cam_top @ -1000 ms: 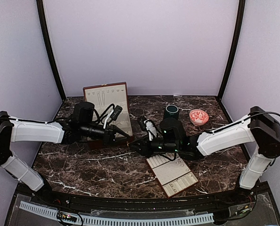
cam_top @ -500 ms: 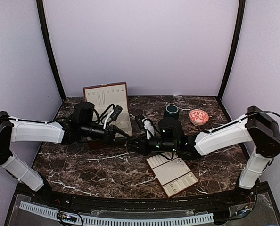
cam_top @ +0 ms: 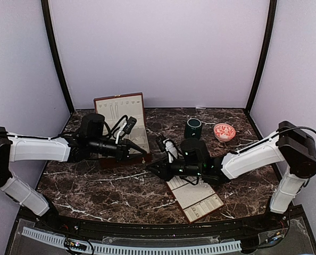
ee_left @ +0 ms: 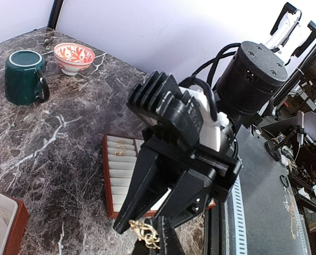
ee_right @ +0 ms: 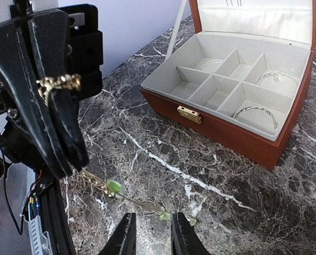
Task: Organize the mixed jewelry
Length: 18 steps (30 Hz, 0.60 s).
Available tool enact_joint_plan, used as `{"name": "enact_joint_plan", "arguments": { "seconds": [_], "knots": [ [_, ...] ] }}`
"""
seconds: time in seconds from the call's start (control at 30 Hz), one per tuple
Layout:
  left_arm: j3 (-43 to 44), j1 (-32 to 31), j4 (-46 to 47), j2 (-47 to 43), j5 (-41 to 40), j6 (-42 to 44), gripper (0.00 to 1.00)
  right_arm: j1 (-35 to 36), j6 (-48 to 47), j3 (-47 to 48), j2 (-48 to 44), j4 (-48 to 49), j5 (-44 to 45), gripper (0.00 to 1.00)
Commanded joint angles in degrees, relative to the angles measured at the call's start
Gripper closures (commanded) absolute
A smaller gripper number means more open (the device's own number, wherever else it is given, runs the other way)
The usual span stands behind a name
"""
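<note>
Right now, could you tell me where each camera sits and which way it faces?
Top external: above, behind the bases, looking down on the table; left arm and right arm show.
Left wrist: faces the right gripper, mug behind; own fingertips low.
Right wrist: faces the left gripper and wooden box; own fingertips low.
Both wrist views share the gold chain.

Left arm (cam_top: 38, 149), right arm (cam_top: 251, 155): white shells, black joints, black cables. Right pincer (ee_right: 152, 218): matte black fingers (ee_right: 127, 239).

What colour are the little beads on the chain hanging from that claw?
Pale green beads on a gold chain, clearest in the right wrist view.
</note>
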Motion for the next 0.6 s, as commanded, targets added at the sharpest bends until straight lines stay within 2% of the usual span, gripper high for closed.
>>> {"name": "enact_joint_plan", "arguments": {
  "seconds": [0.0,0.3,0.57],
  "knots": [
    [0.37,-0.18,-0.2,-1.6,0.39,0.55,1.0,0.55,0.52,-0.48,-0.72,3.24,0.7,0.76],
    [0.35,-0.17,-0.19,-1.42,0.48,0.55,1.0,1.2,-1.38,2.01,0.88,3.23,0.69,0.77],
    [0.38,-0.17,-0.29,-1.42,0.48,0.57,1.0,1.51,-1.76,1.24,-2.0,4.02,2.42,0.75]
  ]
}}
